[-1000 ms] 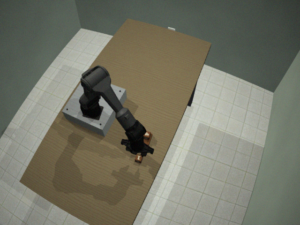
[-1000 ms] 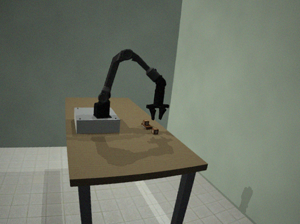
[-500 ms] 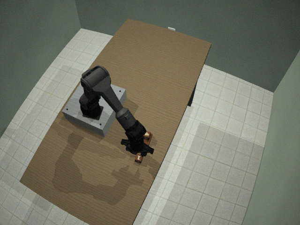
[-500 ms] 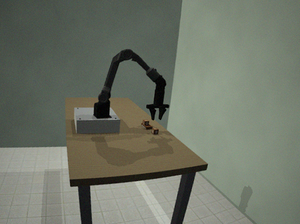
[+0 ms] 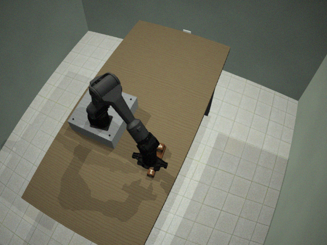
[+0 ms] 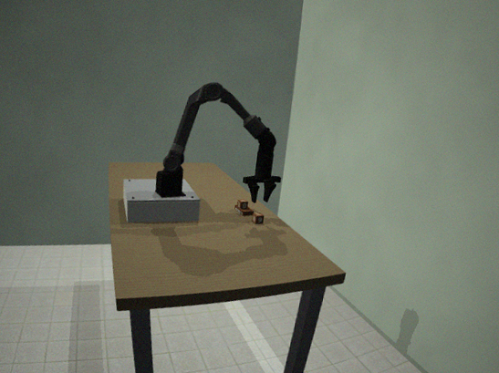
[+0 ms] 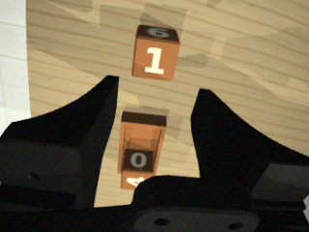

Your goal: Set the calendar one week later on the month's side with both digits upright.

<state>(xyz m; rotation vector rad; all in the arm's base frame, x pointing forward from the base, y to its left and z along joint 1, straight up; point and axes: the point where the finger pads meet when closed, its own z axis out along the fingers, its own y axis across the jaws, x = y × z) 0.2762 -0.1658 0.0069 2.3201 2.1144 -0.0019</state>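
The counter (image 6: 211, 264) carries a grey base block (image 6: 161, 208) near its left edge. By the right edge lies the tray (image 7: 143, 131) with one cube (image 7: 138, 160) showing 0; a second cube (image 7: 154, 60) showing 1 stands on the bare wood just beyond it. The tool (image 6: 259, 193) hangs above them, partly open, holding nothing.

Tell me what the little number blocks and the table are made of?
The cube out on the table looks like painted or stained wood: matte orange-brown with a pale "1". The cube in the tray matches it. The table top looks like wood, going by its fine grain lines; it could be laminate.
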